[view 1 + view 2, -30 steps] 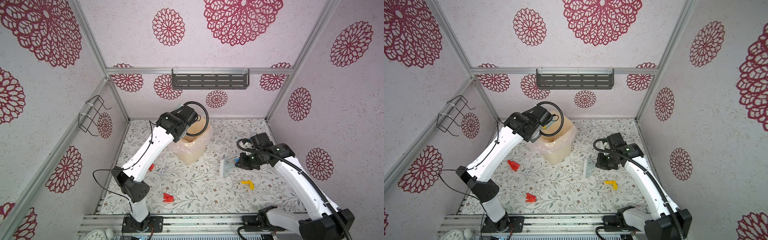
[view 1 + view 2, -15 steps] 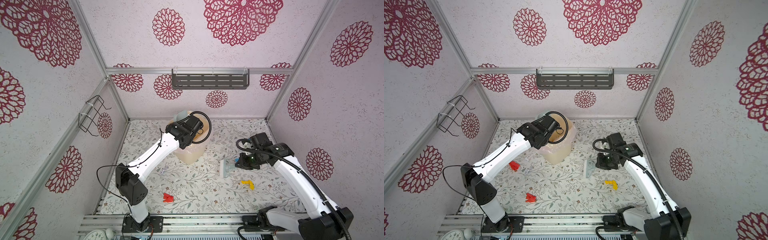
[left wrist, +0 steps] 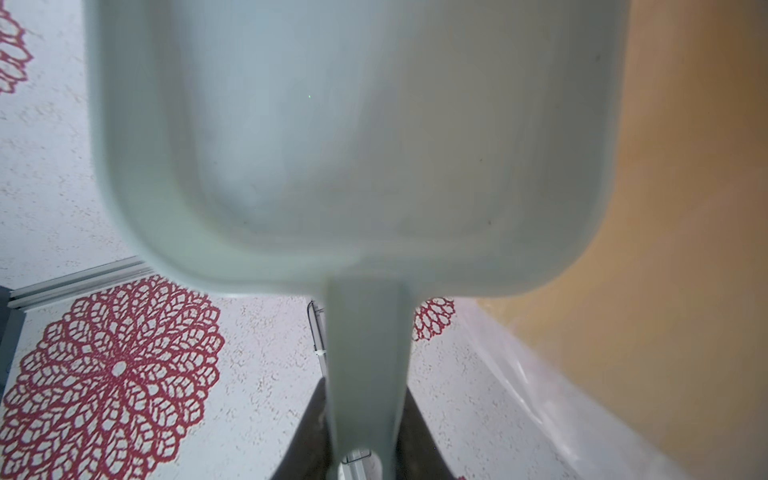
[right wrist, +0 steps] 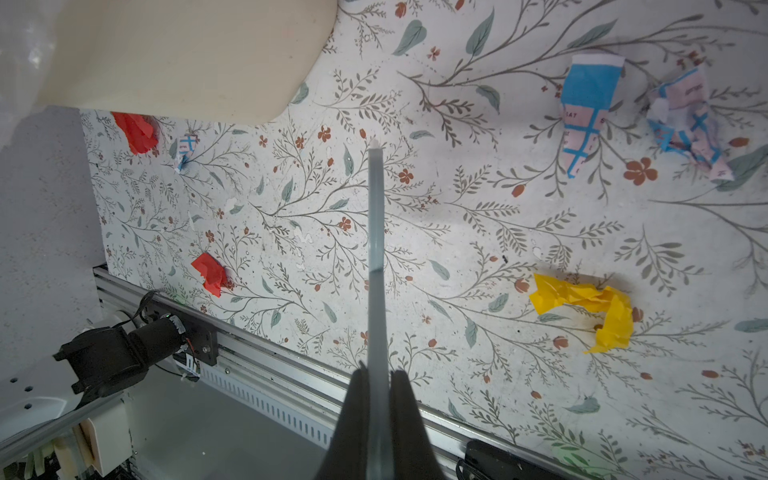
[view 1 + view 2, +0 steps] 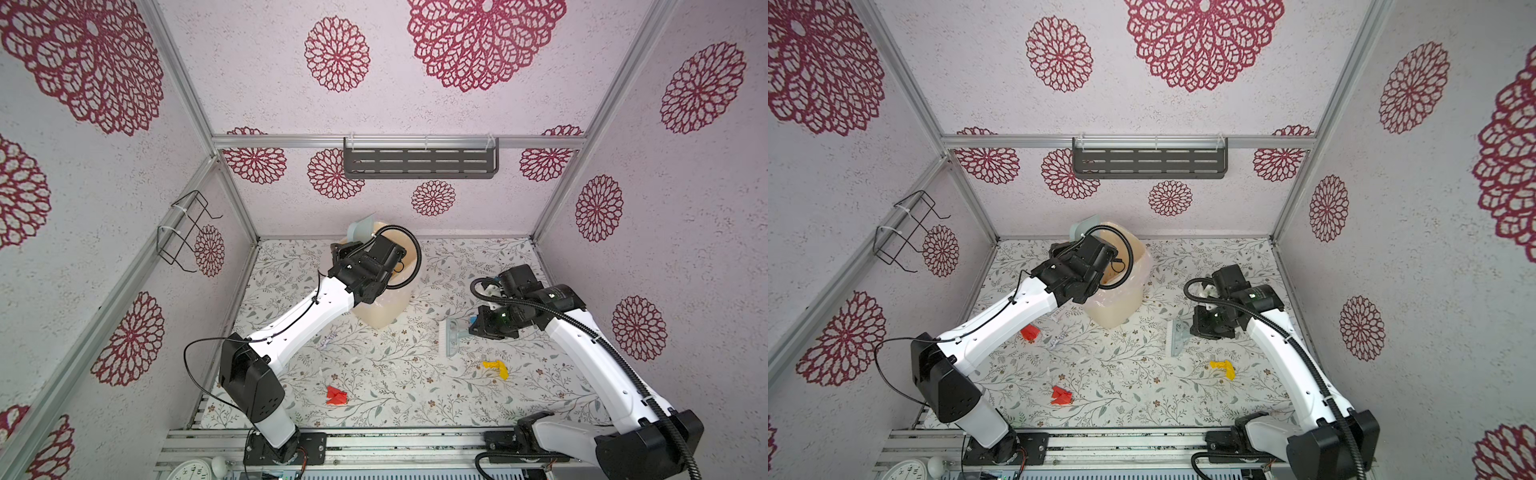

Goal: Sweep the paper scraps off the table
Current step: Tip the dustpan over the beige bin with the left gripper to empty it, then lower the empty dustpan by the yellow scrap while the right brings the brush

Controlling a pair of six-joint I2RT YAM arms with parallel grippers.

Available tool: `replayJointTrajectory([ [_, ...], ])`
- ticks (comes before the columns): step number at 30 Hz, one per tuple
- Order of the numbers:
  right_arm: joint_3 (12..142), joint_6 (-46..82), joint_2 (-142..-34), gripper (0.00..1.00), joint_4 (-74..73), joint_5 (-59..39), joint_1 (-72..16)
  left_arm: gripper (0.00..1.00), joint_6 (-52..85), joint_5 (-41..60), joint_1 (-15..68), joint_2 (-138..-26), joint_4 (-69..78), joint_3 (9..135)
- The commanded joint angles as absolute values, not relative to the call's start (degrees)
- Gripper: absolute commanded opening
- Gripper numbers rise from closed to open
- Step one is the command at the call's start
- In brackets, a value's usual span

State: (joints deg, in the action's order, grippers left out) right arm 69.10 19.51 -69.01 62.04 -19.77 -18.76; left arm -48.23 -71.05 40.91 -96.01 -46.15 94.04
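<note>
My left gripper (image 3: 365,399) is shut on the handle of the pale blue dustpan (image 3: 353,145), held tipped over the far rim of the cream bin (image 5: 384,311); no scraps show in the pan. My right gripper (image 4: 377,374) is shut on the brush (image 5: 453,336), low over the table (image 5: 415,395) right of the bin. Paper scraps lie loose: red ones (image 5: 1061,395) (image 5: 1030,332), a yellow one (image 5: 495,368) near the brush, a small white one (image 5: 1054,343), and blue-printed white ones (image 4: 586,112) (image 4: 685,129) in the right wrist view.
The bin has a clear plastic liner (image 5: 1100,299) and stands at the back middle. A metal rail (image 5: 374,440) runs along the table's front edge. A grey shelf (image 5: 419,162) hangs on the back wall and a wire rack (image 5: 187,232) on the left wall.
My left wrist has turned over the bin, bringing the dustpan up at its far rim. The right arm and brush have not moved.
</note>
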Motion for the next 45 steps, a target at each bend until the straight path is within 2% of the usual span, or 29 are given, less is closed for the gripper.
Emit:
replayJointTrajectory([
  [1, 71.07, 18.81, -68.47, 0.0, 63.1, -20.08, -18.45, 0.0, -45.25, -71.04, 41.95, -94.72, -46.31, 97.69],
  [11, 74.05, 18.58, -68.36, 0.0, 65.33, -16.62, -18.43, 0.0, -27.54, -62.61, 48.29, -98.35, -61.0, 113.05],
  [21, 79.07, 20.21, -66.45, 0.0, 72.41, -3.79, -17.1, 0.0, -9.44, -46.19, 54.32, -104.14, -73.01, 123.79],
  [27, 81.62, 21.91, -65.67, 0.0, 79.15, 5.75, -16.19, 0.0, -3.28, -34.11, 56.4, -104.59, -71.66, 121.01],
  [34, 81.26, 25.69, -66.19, 0.0, 86.33, 17.27, -16.04, 0.0, 0.29, -20.94, 57.91, -103.13, -67.44, 111.09],
  [45, 72.53, 27.95, -67.21, 0.0, 86.68, 24.14, -15.77, 0.0, 3.65, -4.51, 59.06, -101.08, -60.56, 96.97],
])
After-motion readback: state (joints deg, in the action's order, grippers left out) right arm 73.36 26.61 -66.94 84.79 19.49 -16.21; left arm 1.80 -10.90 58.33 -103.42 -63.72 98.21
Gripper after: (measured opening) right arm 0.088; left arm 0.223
